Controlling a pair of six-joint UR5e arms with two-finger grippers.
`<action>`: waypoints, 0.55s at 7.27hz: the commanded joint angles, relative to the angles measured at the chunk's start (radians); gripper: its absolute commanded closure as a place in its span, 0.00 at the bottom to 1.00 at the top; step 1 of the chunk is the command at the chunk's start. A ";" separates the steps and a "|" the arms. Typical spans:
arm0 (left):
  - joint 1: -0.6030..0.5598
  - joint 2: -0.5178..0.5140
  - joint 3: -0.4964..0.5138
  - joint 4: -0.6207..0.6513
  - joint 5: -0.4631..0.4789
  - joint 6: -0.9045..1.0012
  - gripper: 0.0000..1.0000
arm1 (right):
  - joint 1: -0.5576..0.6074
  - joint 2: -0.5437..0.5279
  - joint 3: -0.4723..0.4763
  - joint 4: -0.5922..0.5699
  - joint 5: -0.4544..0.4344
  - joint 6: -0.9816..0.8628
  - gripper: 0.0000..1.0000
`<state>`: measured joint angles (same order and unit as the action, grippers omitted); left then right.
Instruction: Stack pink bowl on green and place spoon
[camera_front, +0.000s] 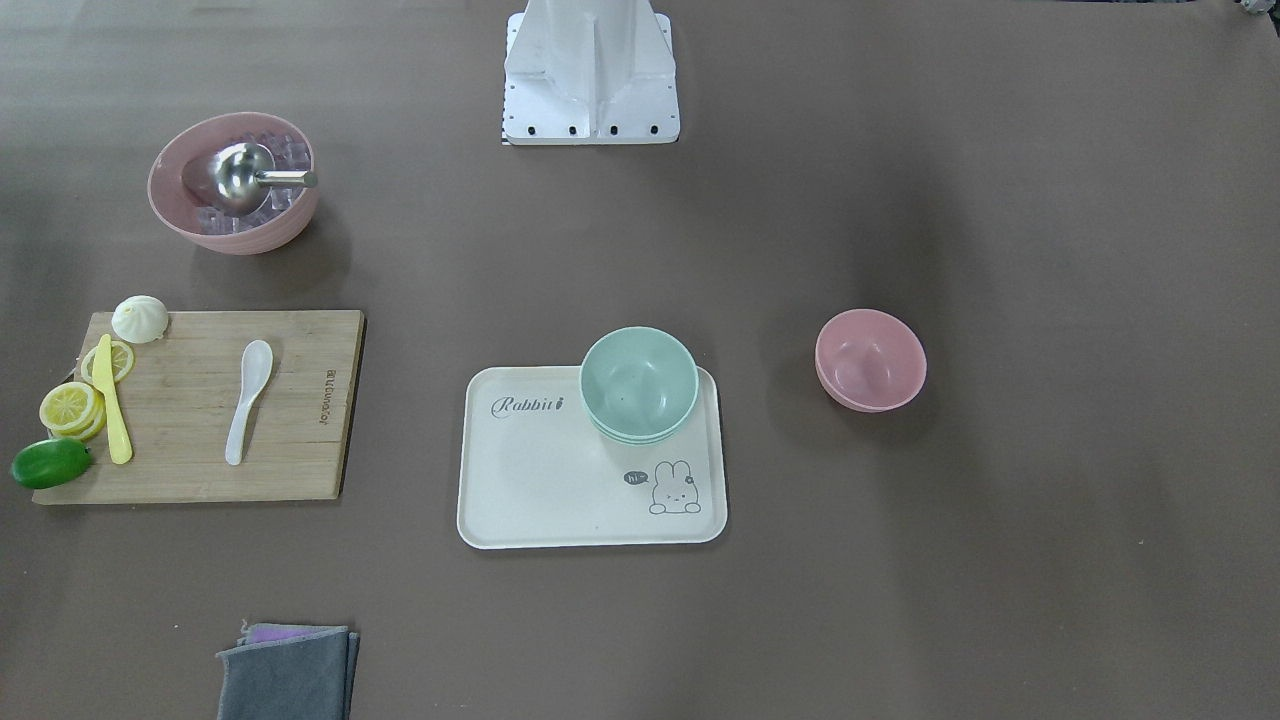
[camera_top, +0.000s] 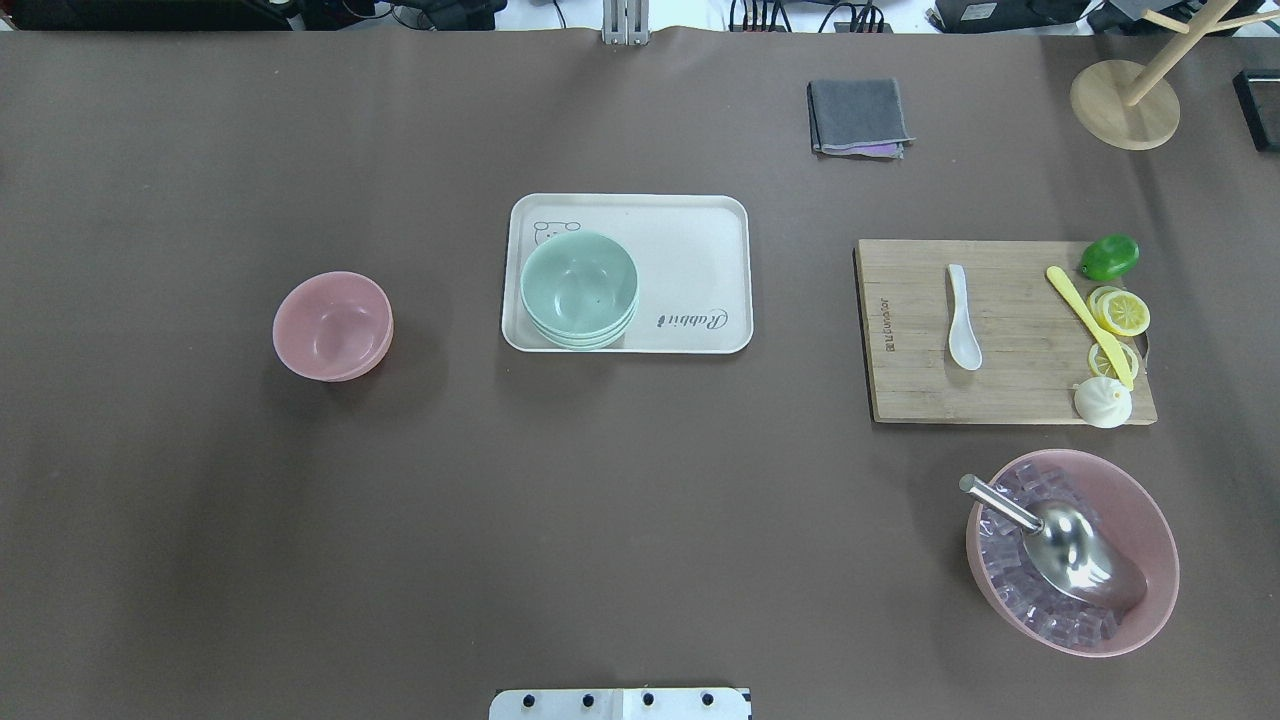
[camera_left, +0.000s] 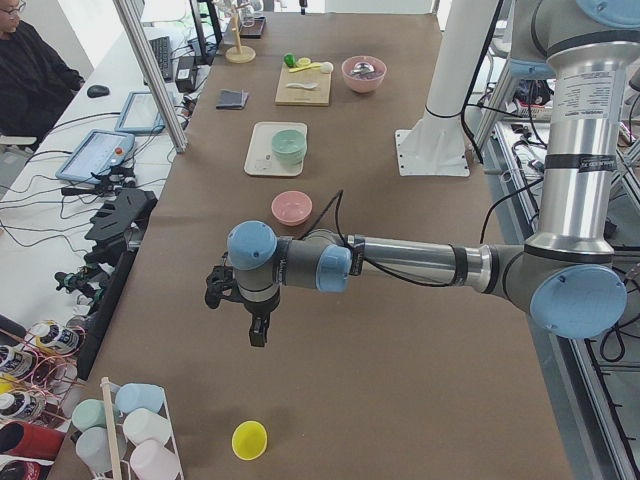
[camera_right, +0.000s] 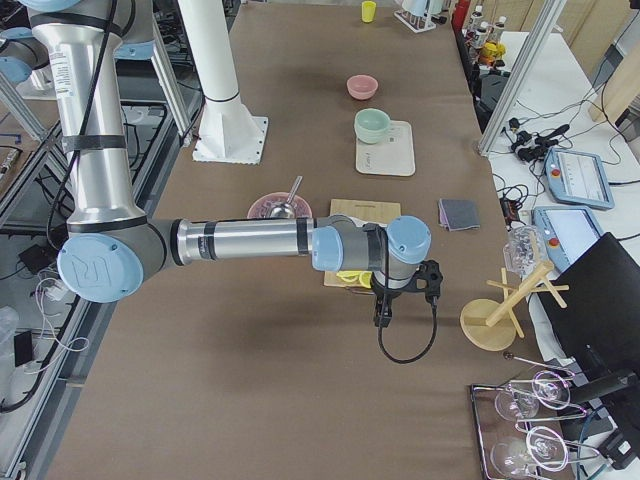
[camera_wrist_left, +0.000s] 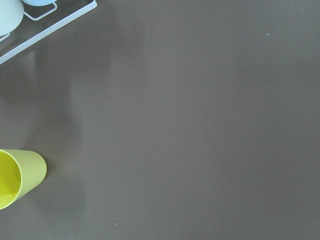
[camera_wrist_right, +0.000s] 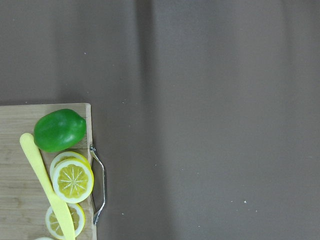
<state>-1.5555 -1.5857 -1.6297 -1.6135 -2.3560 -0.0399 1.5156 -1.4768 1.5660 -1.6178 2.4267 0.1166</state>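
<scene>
Brown counter (camera_top: 640, 550), task not begun: pink bowl (camera_top: 332, 326) well beyond L fingers (camera_left: 257, 331), spoon (camera_top: 961, 317) on board (camera_top: 1010, 400) past R fingers (camera_right: 383, 313), likely one job per arm; green bowl (camera_top: 579, 288) on tray (camera_top: 700, 225) btwn. Fingers' opening: can't tell.

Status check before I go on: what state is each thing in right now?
Pink bowl: upright, empty, on bare table.
Green bowl: upright, empty, on tray.
Spoon: lying on board, untouched.
Ice bowl: upright, holds ice and scoop.
Cloth: folded.
Left claw: above table, far from bowls; open or shut unclear.
Right claw: above table beyond board; open or shut unclear.
</scene>
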 joint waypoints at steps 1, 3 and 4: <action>0.000 0.000 -0.004 -0.002 -0.002 0.000 0.02 | 0.000 0.001 0.005 -0.001 0.000 0.002 0.00; 0.000 0.000 -0.004 -0.002 0.000 0.000 0.02 | 0.000 0.003 0.012 -0.001 0.000 0.002 0.00; 0.000 0.000 -0.004 -0.003 -0.002 0.000 0.02 | 0.000 0.003 0.013 -0.001 0.000 0.002 0.00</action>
<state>-1.5555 -1.5860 -1.6336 -1.6156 -2.3563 -0.0399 1.5156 -1.4745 1.5760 -1.6184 2.4268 0.1180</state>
